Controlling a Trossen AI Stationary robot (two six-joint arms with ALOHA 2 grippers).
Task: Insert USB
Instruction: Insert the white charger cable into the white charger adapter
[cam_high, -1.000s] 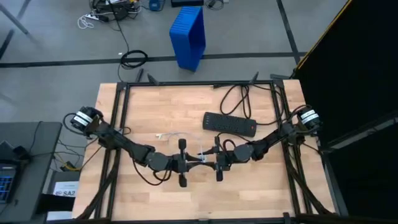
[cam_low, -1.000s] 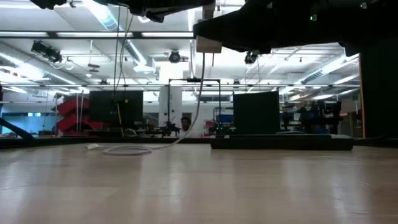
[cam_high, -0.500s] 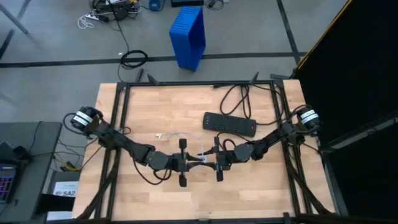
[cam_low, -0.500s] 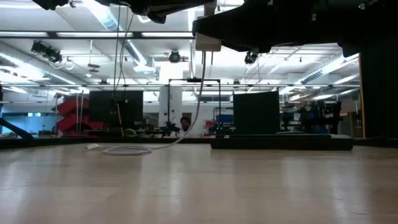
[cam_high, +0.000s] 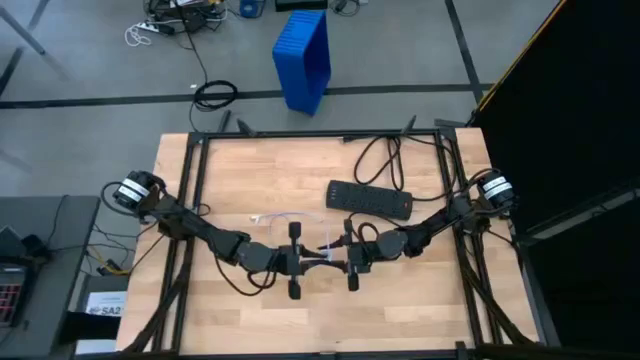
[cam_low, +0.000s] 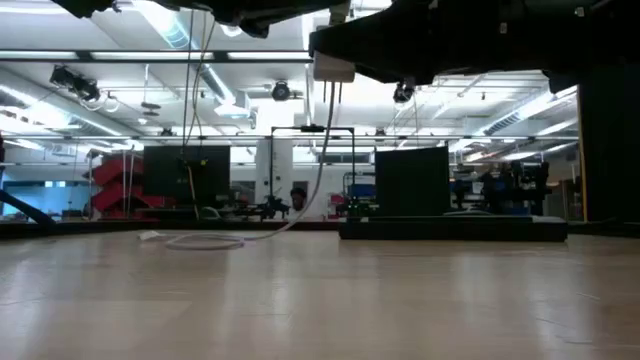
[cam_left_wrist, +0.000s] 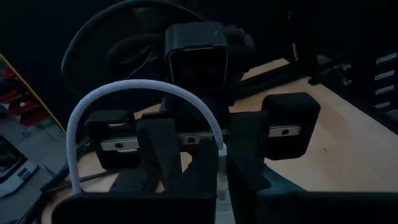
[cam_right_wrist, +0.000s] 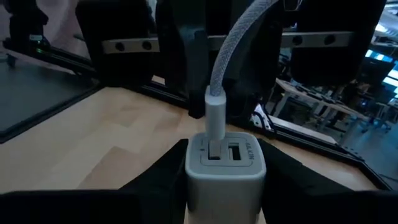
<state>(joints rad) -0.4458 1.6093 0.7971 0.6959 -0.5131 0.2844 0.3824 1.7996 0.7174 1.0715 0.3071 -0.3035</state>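
Observation:
A white charger block (cam_right_wrist: 225, 167) hangs above the table's middle, between the fingers of my right gripper (cam_right_wrist: 225, 193). The USB (cam_right_wrist: 214, 115), a white braided cable, has its plug just started in one of the block's two ports. From there the cable arcs up (cam_left_wrist: 124, 90) and drops to the table, where its slack (cam_low: 205, 241) lies. My left gripper (cam_left_wrist: 221, 208) faces the right one (cam_high: 333, 258) at close range, fingers nearly together around the plug. My left gripper comes level from the table's left and has the plug's white housing (cam_left_wrist: 221, 177) in the narrow gap between its two fingers. My own fingers hide the exact place of contact. The plug is clear of the table and only started in the block, its metal end still showing. My right gripper pinches the charger block by its two side faces (cam_right_wrist: 191, 171), one finger on each. The fingers come level from the table's right. The block is lifted clear of the table, its port face (cam_right_wrist: 227, 152) turned upward.
A black power strip (cam_high: 368, 199) lies right of centre toward the far edge, its thick black cord (cam_high: 385, 160) looping behind it. The cable's far end (cam_high: 258, 217) rests left of centre. A blue crate (cam_high: 303, 58) stands on the floor beyond the table.

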